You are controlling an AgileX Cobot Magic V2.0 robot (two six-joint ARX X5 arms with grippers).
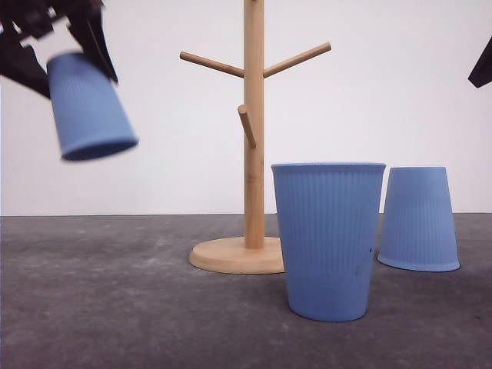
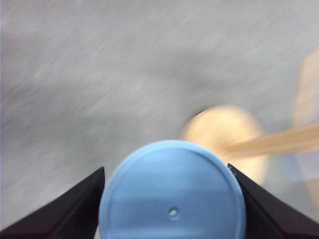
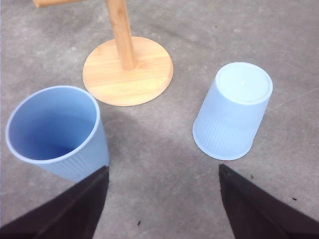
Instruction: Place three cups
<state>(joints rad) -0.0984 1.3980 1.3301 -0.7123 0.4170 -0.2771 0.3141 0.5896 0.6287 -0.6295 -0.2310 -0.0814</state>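
Grey desk (image 1: 92, 307) carries a wooden stand (image 1: 253, 138) with pegs, its round base just left of and behind an upright cup (image 1: 329, 238); an upturned cup (image 1: 419, 219) sits further right. The step in hand looks like hanging the first one: the left end effector (image 1: 65, 54) is clamped on a third cup (image 1: 88, 108), mouth down and tilted, high at far left, well apart from the stand. Next, its mouth must meet a peg. The right end effector (image 3: 162, 199) hovers with fingers apart. All three cups are light blue, tapered and finely ribbed.
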